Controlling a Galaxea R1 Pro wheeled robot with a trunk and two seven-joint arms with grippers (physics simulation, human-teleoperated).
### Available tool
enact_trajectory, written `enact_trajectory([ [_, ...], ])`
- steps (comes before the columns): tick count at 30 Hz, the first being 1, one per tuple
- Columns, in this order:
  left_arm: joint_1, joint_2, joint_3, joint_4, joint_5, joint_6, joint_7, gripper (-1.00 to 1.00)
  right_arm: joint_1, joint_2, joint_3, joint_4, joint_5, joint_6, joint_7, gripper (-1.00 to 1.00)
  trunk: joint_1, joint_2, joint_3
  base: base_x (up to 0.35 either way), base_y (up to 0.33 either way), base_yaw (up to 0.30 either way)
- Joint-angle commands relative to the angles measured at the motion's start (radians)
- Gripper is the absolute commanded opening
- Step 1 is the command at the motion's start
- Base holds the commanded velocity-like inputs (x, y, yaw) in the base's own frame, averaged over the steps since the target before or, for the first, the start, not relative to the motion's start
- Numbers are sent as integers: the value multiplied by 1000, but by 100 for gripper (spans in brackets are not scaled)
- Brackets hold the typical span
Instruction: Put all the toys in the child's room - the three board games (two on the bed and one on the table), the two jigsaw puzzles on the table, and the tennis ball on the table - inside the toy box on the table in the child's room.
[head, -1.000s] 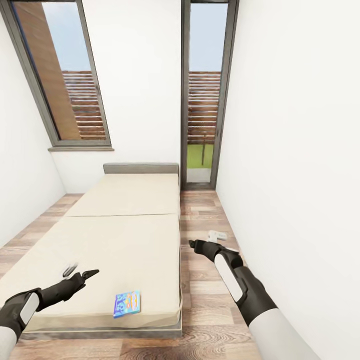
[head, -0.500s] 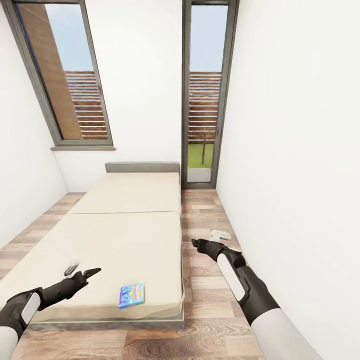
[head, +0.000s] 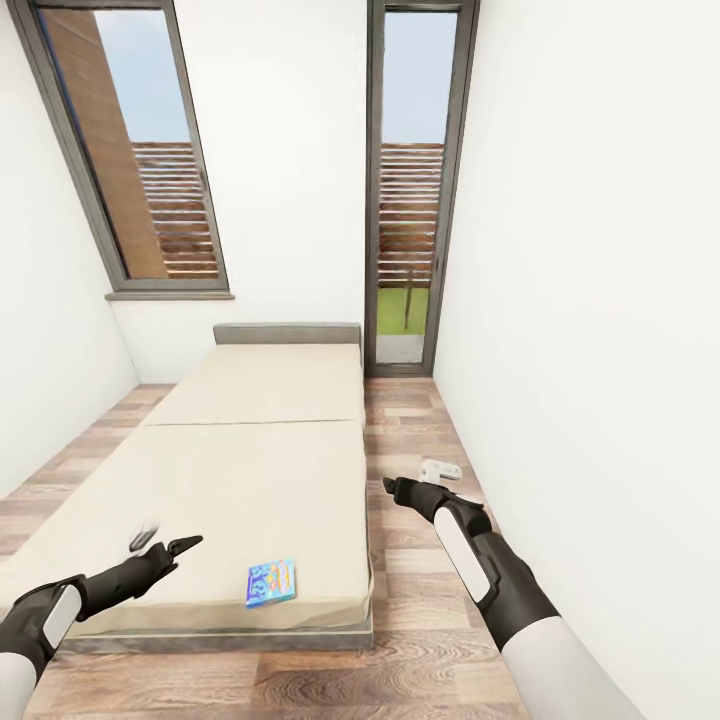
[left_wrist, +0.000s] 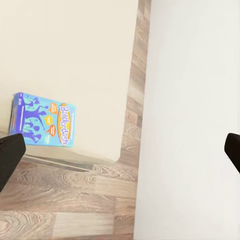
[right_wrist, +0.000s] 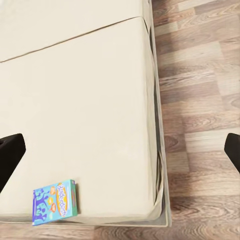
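Observation:
One blue board game (head: 271, 583) lies flat on the beige mattress of the bed (head: 250, 470), near its foot corner on the right. My left gripper (head: 163, 541) hovers open over the foot of the bed, left of the game and apart from it. My right gripper (head: 413, 478) is open above the floor strip right of the bed. The left wrist view shows the game (left_wrist: 44, 125) between widely spread fingertips (left_wrist: 10, 152). The right wrist view shows it (right_wrist: 54, 201) on the mattress (right_wrist: 75, 100). Table, toy box, jigsaw puzzles and tennis ball are out of view.
A white wall (head: 600, 350) runs close along my right side. A narrow strip of wood floor (head: 410, 420) lies between it and the bed. A window (head: 130, 150) and a tall glass door (head: 410, 200) stand behind the grey headboard (head: 287, 333).
The whole head view has shifted: the bed and the game now sit slightly higher and further right, so the camera moved. Both arms hold the same pose, grippers still open.

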Motion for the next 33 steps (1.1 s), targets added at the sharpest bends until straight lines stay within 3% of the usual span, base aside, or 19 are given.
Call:
enact_trajectory([
  [1,-1,0,3,1,3,7,-10,100,-1,0,2,-1,-11,2,-10,100,0,-1,-1,-3,2,0],
  [14,-1,2,3,0,4,6,-55,100,-1,0,2,-1,-11,2,-10,100,0,-1,2,0,0,0],
  [33,-1,1,1,0,1,6,-59,100,-1,0,2,-3,-9,2,-10,100,73,-134,-58,0,0,0],
])
